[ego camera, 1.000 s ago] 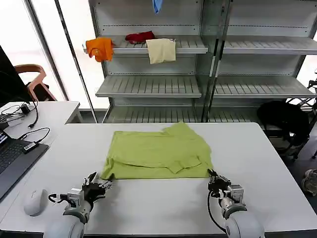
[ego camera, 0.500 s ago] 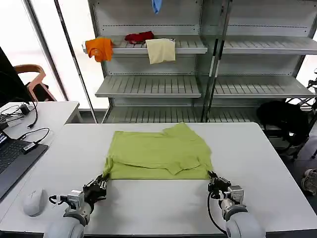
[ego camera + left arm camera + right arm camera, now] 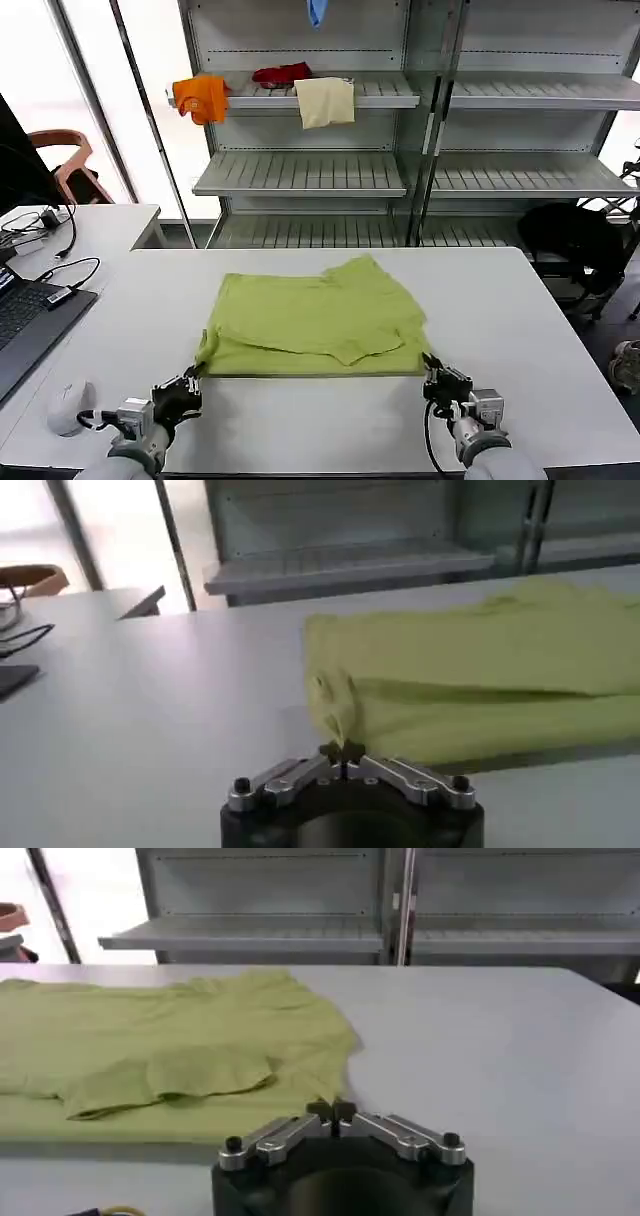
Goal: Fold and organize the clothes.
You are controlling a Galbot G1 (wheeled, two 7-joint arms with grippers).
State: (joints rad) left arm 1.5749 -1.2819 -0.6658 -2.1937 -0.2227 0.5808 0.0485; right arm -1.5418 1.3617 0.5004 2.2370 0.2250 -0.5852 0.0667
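Two grippers, left gripper (image 3: 187, 387) and right gripper (image 3: 436, 377), each pinch shut on a near corner of the green T-shirt (image 3: 315, 318), which lies on the table (image 3: 520, 330) except for its raised near edge, stretching away from them.

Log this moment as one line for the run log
left gripper: shut on shirt near corner | right gripper: shut on other near corner | shirt: partly folded, near edge lifted, rest on table

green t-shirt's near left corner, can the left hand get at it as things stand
Probably yes, it looks already there. The left hand is shut on the near left corner of the green T-shirt, nothing lying between them. The right hand likewise pinches the near right corner.
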